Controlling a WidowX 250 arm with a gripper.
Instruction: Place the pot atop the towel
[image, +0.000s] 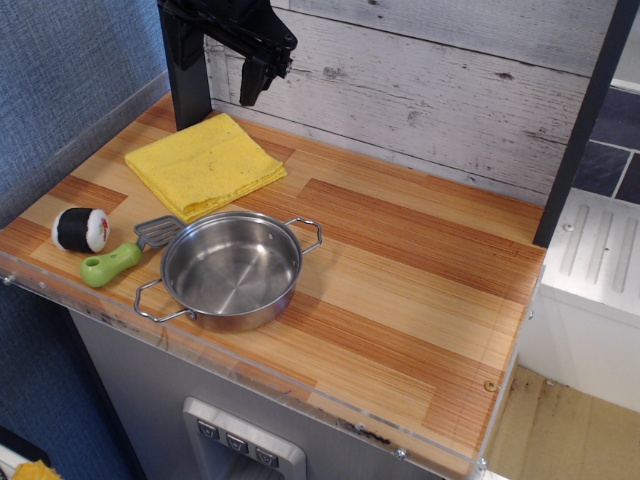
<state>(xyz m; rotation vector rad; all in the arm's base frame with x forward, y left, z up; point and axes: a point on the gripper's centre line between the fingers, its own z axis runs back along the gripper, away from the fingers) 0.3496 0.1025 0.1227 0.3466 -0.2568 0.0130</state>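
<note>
While the wooden desk (400, 260) spans most of the view, its contents sit toward the left half. Farthest left, near the edge by the blue wall, lies a small sushi roll toy (80, 228), black on the outside with a white end and a red dot. Just right of it rests a spatula (130, 252) with a green handle and a grey slotted blade; the blade points right and reaches the rim of the pot (232, 268), seemingly touching it or slipping just under it. That pot is shallow, round and shiny, standing upright near the front edge of the desk with nothing inside, one wire handle pointing to the near left and the other to the far right. Beyond it, toward the back wall, the yellow towel (205, 163) lies flat and folded; its near corner comes close to the pot's far rim, but the pot is not on it. Above the towel's far edge hangs the black claw (262, 77), well clear of the cloth and holding nothing; its fingers are spread.
</note>
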